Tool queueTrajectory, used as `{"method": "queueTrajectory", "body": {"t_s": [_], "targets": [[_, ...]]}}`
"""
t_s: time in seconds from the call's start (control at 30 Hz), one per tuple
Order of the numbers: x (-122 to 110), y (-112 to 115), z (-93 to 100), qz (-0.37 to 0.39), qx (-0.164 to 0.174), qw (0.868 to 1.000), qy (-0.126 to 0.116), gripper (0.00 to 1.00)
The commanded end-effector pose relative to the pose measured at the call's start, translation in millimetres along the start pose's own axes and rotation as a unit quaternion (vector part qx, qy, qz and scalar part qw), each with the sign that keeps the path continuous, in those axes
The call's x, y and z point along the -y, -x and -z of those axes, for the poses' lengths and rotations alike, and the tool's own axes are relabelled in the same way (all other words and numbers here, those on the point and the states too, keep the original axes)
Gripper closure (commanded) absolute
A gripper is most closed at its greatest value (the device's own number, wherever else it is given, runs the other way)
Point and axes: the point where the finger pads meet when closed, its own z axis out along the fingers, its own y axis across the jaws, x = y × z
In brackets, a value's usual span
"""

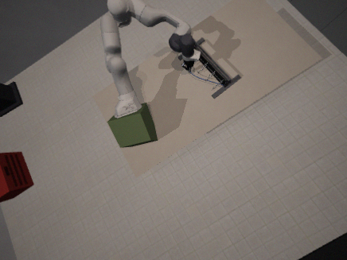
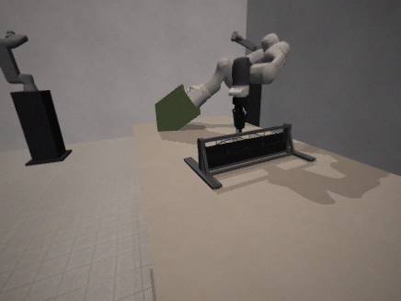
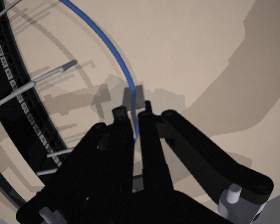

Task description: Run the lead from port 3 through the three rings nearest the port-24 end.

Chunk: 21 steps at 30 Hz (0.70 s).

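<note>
Gripper (image 1: 188,67) (image 2: 238,131) (image 3: 135,96), 1: closed on blue lead (image 1: 203,79) (image 3: 112,50); in top view, rack (image 1: 237,78) (image 2: 211,179) (image 3: 15,122) lies right, long axis far-left to near-right.

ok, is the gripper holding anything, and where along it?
Blue lead, apparently pinched between the gripper's fingertips; distance from its free end can't be told.

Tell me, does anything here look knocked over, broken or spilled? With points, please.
No, nothing stands out: the rack (image 1: 235,79) (image 2: 245,133) stands upright on its feet, and I see no spill or breakage. The blue lead (image 1: 201,79) (image 3: 109,44) bows out in a smooth curve, without a visible kink.
</note>
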Motion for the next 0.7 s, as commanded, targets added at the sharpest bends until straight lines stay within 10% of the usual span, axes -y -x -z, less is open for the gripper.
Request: {"method": "queueTrajectory", "body": {"t_s": [0.0,0.67], "targets": [[-1.7,-0.3,6.1,-0.002,0.001,1.0,0.001,1.0],[-1.5,-0.4,53.0,-0.002,0.001,1.0,0.001,1.0]]}}
